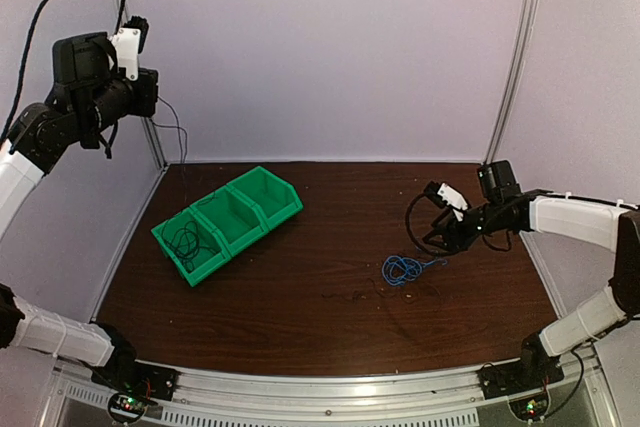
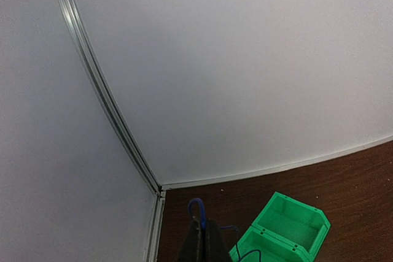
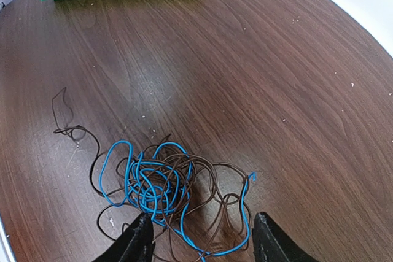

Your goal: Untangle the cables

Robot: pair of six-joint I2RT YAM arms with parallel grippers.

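Note:
A tangle of thin blue and dark cables [image 3: 159, 179] lies on the brown table, also seen as the tangle [image 1: 402, 269] in the top view. My right gripper [image 3: 202, 240] hovers just over its near edge, open, its fingers [image 3: 138, 240] on either side of loose strands and holding nothing. The right gripper [image 1: 440, 237] sits just right of the heap. My left gripper [image 1: 150, 95] is raised high at the back left corner. In its wrist view the left gripper [image 2: 202, 234] is shut on a blue cable loop [image 2: 196, 207]. A thin strand [image 1: 183, 142] hangs from it toward the bins.
A row of three joined green bins [image 1: 245, 209] stands at the left of the table, with dark wire [image 1: 185, 239] coiled in the nearest one. The bins [image 2: 288, 228] sit below the left gripper. Enclosure walls and a metal post [image 1: 155, 142] stand close to the left arm.

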